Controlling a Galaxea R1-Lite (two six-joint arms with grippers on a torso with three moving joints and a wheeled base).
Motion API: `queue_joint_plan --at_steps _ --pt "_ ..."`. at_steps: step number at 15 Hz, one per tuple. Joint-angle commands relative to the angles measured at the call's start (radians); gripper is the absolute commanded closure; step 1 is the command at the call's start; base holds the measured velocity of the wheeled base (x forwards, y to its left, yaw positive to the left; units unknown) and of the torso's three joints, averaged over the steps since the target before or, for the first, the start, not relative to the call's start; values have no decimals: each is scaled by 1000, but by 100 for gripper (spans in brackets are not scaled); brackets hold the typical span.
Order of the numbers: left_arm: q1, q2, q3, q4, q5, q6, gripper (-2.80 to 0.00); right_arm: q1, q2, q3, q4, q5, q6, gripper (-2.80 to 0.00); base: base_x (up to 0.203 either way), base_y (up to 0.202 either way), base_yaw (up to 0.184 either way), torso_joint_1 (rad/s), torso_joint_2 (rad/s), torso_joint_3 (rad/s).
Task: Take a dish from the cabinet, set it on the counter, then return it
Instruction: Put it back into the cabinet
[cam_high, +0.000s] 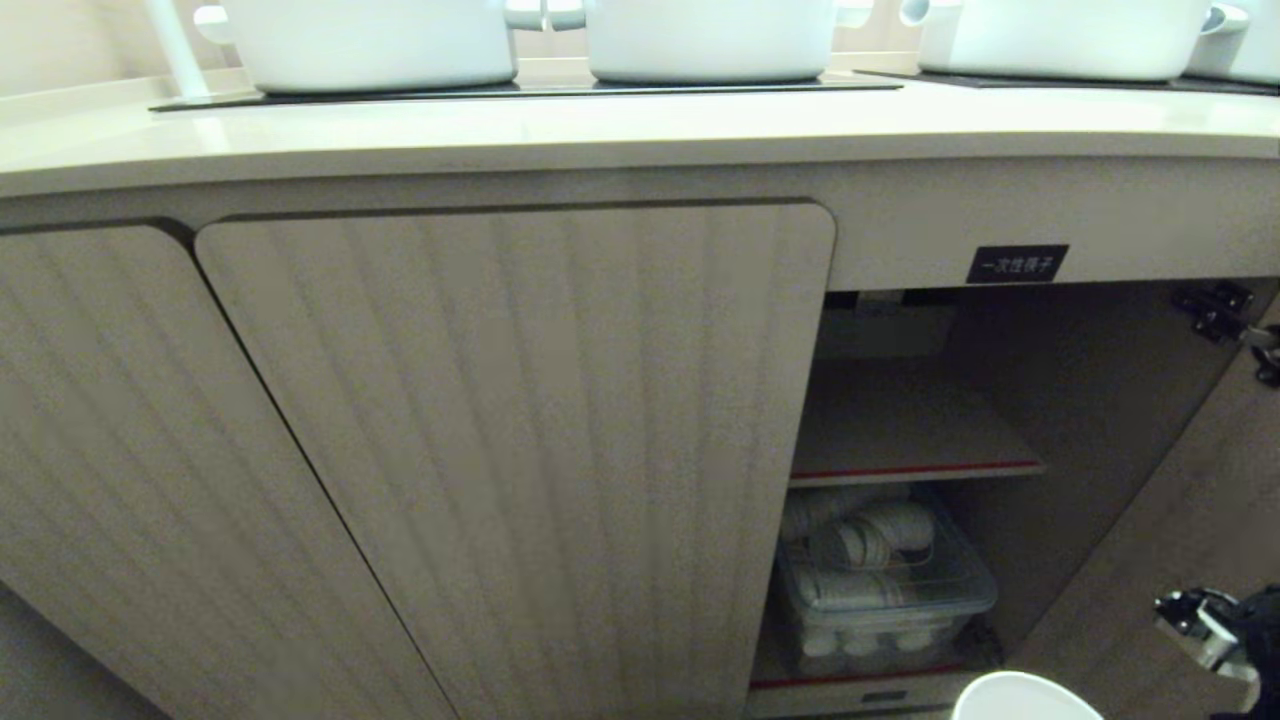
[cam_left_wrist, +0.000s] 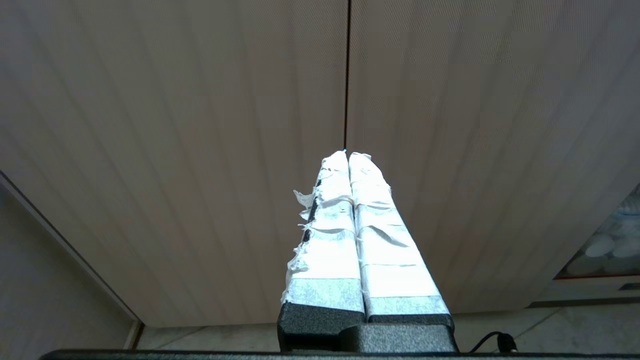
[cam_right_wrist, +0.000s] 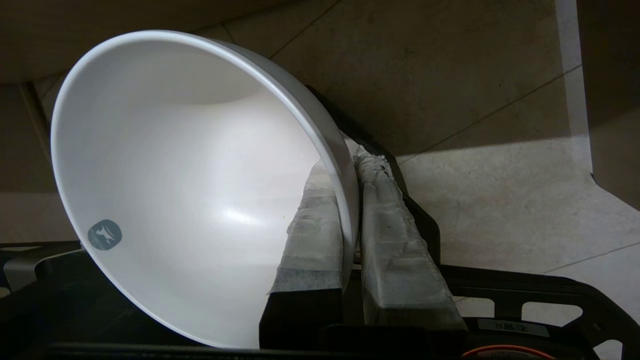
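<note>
Jaws of my right gripper (cam_right_wrist: 350, 210) pinch the small glossy white round bowl's (cam_right_wrist: 190, 185) rim at lower right, cream counter (cam_high: 600, 135) far above; left gripper (cam_left_wrist: 347, 155) pressed together.

The right pincer (cam_right_wrist: 350, 165) pinches the white dish's (cam_right_wrist: 175, 175) rim, one finger inside, above the tiled floor (cam_right_wrist: 500, 200).

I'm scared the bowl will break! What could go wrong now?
1. The right pincer pinches only the rim of the white bowl, one finger inside and one outside. The glossy bowl might slip and drop onto the tiled floor.
2. The bowl hangs low beside the open cabinet. On the way to the counter it could bump the overhanging edge.
</note>
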Motion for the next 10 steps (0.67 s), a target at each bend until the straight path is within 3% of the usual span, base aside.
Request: queue_joint_plan --at_steps 1,10 --pt "0 0 0 0 1 0 0 -7 36 -20 1 -2 3 0 0 0 0 0 0 0" --pt "0 0 0 0 1 0 0 -134 142 -92 -2 -20 8 0 0 0 0 0 0 0"
